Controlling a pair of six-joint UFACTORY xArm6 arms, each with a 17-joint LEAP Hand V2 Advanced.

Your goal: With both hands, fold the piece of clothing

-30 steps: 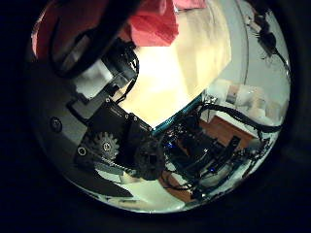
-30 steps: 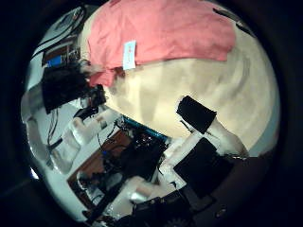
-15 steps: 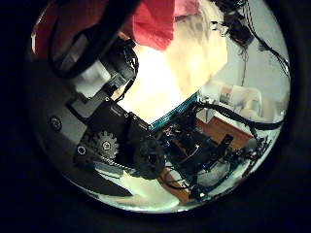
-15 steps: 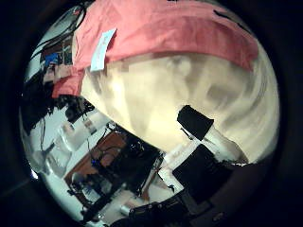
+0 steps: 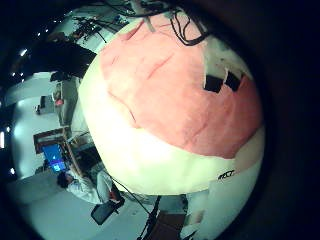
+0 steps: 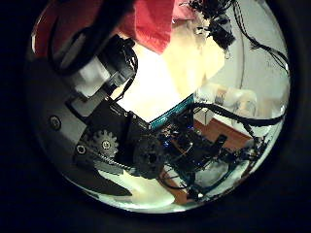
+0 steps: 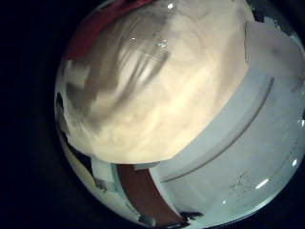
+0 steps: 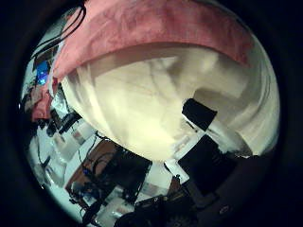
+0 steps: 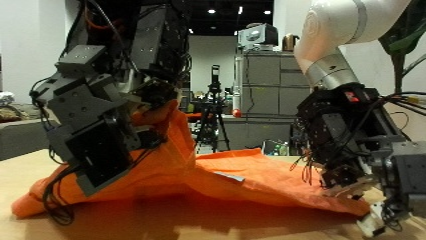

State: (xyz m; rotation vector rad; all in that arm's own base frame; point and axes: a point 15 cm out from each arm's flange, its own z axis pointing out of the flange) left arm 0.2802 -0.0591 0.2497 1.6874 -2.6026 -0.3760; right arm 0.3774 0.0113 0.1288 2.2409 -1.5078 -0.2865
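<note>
An orange piece of clothing (image 9: 253, 172) is spread across the wooden table (image 9: 200, 226), one part of it lifted into a peak by the left hand (image 9: 100, 125), whose fingers are curled round the cloth. The opposite edge is pinched low at the table by the right hand (image 9: 370, 195). Small tags are seen on the fabric in the palm views, but no writing can be read.

You've got orange fabric garment (image 9: 253, 170) spread low across wooden table, one end bunched and lifted into peak, opposite edge held low at surface, middle sagging onto tabletop.
</note>
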